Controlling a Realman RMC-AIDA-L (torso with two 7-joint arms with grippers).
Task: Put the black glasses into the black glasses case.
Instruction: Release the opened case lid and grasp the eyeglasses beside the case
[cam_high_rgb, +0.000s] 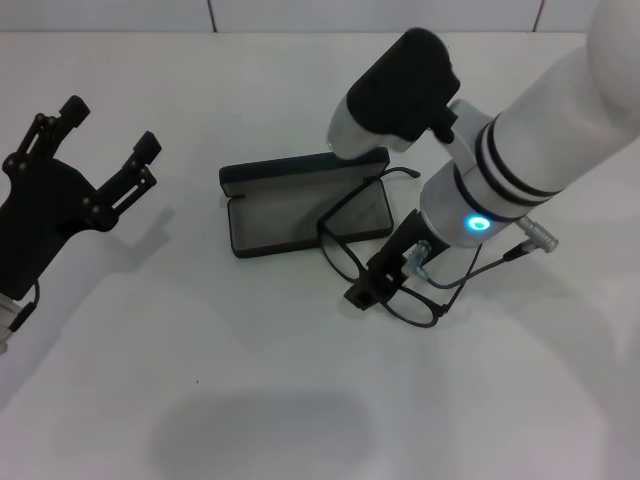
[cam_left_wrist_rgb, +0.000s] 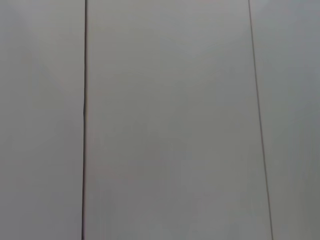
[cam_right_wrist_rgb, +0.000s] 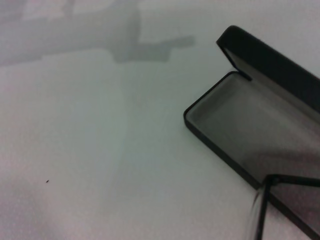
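Black glasses (cam_high_rgb: 352, 243) between the closing fingers of right hand (cam_high_rgb: 385, 278), not yet held, frame overlapping the right end of the open black glasses case (cam_high_rgb: 300, 212); case's long axis runs left. Left hand (cam_high_rgb: 95, 165) open, well apart.

No readable text anywhere

Checked the open black glasses case (cam_high_rgb: 300, 205), the black glasses (cam_high_rgb: 352, 250) and the white table (cam_high_rgb: 250, 400): no lettering, brand, number or sign I can make out.
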